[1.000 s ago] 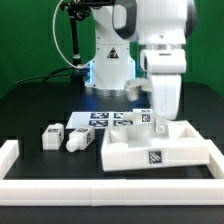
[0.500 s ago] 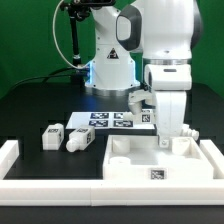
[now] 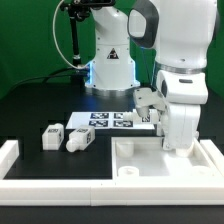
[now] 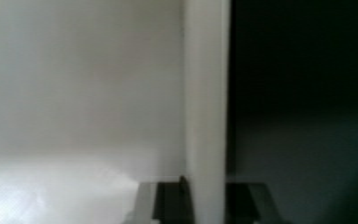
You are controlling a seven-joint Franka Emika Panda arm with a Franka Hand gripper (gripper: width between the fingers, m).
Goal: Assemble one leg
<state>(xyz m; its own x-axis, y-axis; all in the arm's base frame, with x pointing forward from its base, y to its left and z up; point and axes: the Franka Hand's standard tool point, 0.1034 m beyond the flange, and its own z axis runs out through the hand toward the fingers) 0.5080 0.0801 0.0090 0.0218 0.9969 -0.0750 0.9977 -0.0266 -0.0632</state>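
Observation:
Two legs, small white pegs with black-and-white tags, lie on the black table at the exterior view's left: one (image 3: 50,136) and one (image 3: 80,138) beside it. My gripper (image 3: 180,148) is far from them at the right, shut on the upright rim of the big white square panel (image 3: 140,160). In the wrist view the panel's white rim (image 4: 202,90) runs between my two dark fingers (image 4: 163,203), with the gripper (image 4: 202,202) closed on it. The panel lies flat against the right end of the white fence.
The marker board (image 3: 108,120) lies behind the legs. A low white fence (image 3: 8,152) borders the table on the left, front and right. More white tagged pieces (image 3: 148,104) sit by the marker board's right end, partly hidden by my arm.
My arm has moved to the exterior view's right and forward, sliding the panel with it toward the fence's right front corner. The two legs have not moved.

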